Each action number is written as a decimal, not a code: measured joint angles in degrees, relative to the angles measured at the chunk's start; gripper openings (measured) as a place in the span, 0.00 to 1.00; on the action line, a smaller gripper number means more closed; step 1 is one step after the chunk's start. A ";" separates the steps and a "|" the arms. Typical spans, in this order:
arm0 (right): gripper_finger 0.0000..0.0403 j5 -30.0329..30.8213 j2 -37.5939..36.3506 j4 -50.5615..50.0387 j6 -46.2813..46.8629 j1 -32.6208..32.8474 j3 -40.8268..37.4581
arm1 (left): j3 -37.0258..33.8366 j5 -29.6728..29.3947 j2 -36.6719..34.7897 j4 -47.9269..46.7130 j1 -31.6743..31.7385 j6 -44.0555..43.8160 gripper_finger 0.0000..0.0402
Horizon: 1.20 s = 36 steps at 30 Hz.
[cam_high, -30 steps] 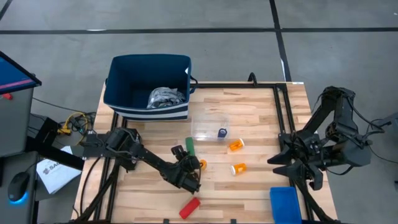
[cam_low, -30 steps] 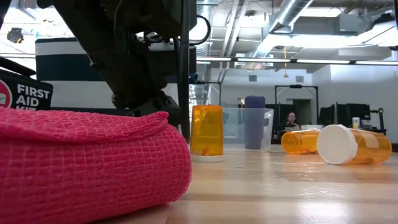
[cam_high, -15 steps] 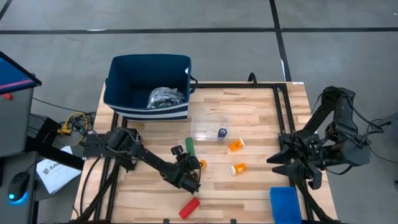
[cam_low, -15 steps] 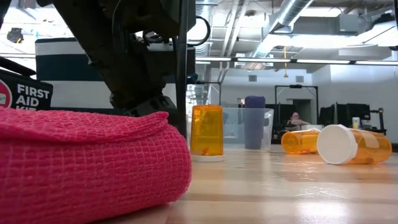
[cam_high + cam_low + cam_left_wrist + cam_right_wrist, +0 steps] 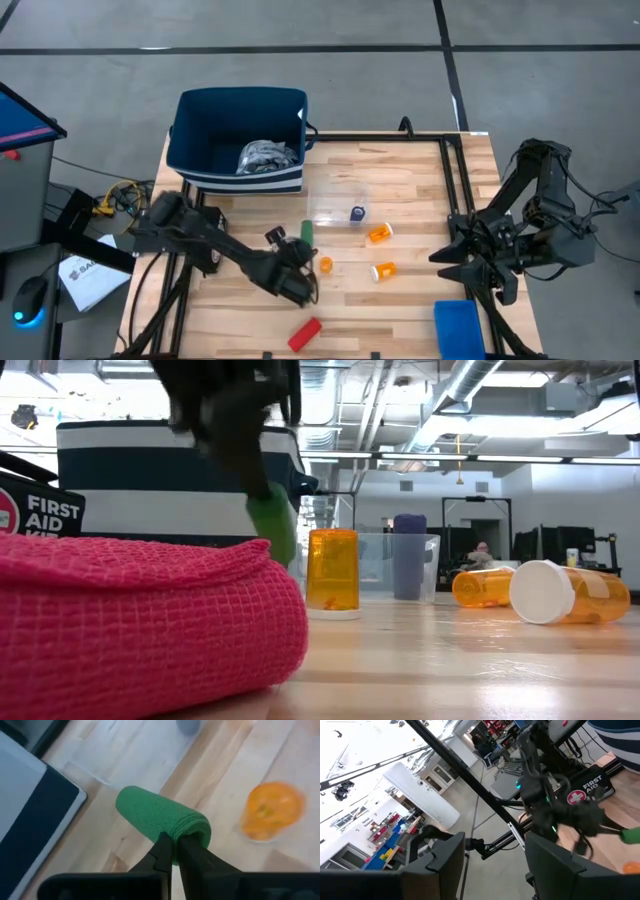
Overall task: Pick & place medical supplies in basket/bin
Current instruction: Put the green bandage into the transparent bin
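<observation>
Two arms show in the high view: the left gripper (image 5: 296,262) has drawn back from the upright orange pill bottle (image 5: 325,264) it stood against half a second ago, now carrying the green cylinder (image 5: 306,237). The right gripper (image 5: 470,262) waits with fingers apart at the table's right edge, unchanged, above the bright-blue bin (image 5: 458,328). The navy basket (image 5: 190,125) holds the grey-blue cloth bundle (image 5: 266,156); the clear tray (image 5: 335,200) holds a purple cylinder (image 5: 357,213).

Low view: the arm that filled the frame has risen, uncovering the striped basket (image 5: 150,480) and the hanging green cylinder (image 5: 272,525). "FIRST AID" reads on a black case (image 5: 40,510) beside the red cylinder (image 5: 140,625).

Left wrist view: the fingers (image 5: 162,850) are clamped on the green cylinder's (image 5: 155,817) end, above the table.

Right wrist view: "FIRST" is legible on the case (image 5: 587,787).
</observation>
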 joint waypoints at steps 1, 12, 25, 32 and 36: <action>0.51 0.00 0.00 0.24 -0.44 0.00 0.00 | 0.03 1.03 -1.73 -0.30 0.15 -0.28 0.01; 0.51 0.00 0.00 3.38 -6.46 0.00 0.00 | 0.04 9.82 -19.83 3.54 0.42 -6.73 0.01; 0.51 0.00 0.00 3.24 -9.84 0.70 0.00 | 0.04 26.80 -23.65 14.16 14.14 -22.16 0.01; 0.51 -0.02 0.02 3.69 -11.01 0.76 0.00 | -0.02 30.56 -21.72 13.69 20.94 -26.43 0.01; 0.51 -0.02 0.01 3.71 -11.22 0.75 0.01 | -0.01 30.31 -19.88 15.06 22.28 -30.20 0.01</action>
